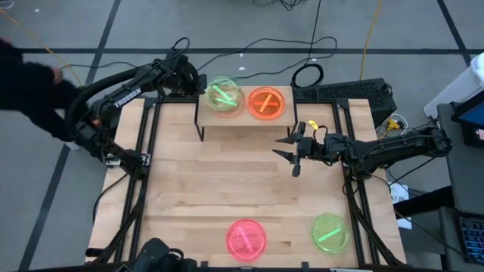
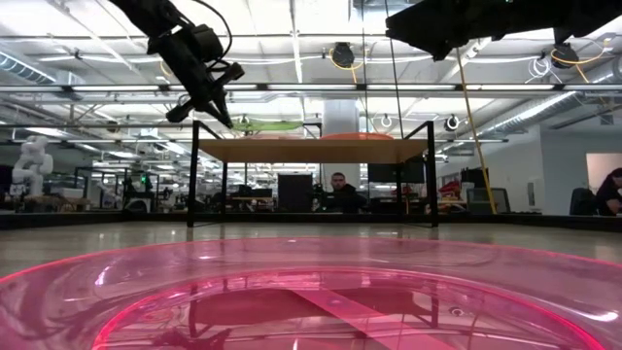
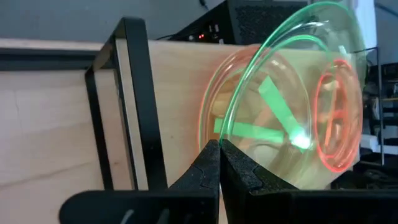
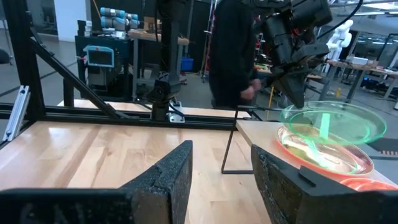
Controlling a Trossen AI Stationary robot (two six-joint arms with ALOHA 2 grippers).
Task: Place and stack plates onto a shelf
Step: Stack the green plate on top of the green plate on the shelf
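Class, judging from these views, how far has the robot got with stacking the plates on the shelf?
Done: a green-topped stack and an orange plate sit on the shelf. In hand: a green plate, held by the left gripper over the stack; the right gripper is open and empty. Left: the pink plate and green plate on the table.

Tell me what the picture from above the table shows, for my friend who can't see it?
A small wooden shelf at the table's far edge holds a green plate stack and an orange plate. The left gripper, jaws shut, holds a green plate over the stack; the right gripper waits open over the table. A pink plate and another green plate lie near the front edge.
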